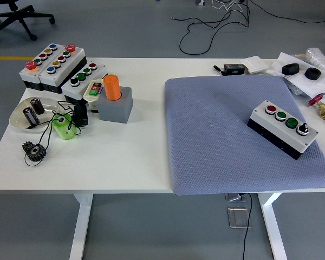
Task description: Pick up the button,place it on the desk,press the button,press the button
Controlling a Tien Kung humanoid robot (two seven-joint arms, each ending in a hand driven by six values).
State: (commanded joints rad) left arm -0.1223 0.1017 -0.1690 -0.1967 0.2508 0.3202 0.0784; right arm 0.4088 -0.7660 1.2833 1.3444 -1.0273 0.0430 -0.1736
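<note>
A white and black button box lies on the grey-blue mat at the right of the table. It carries a red button, two green buttons and a black knob in a row. No robot hand or arm shows in the head view.
Several more button boxes stand at the table's back left, beside an orange cylinder on a grey block. A clear dish, a green part and a black gear lie at the left. Black parts and papers sit at the back right.
</note>
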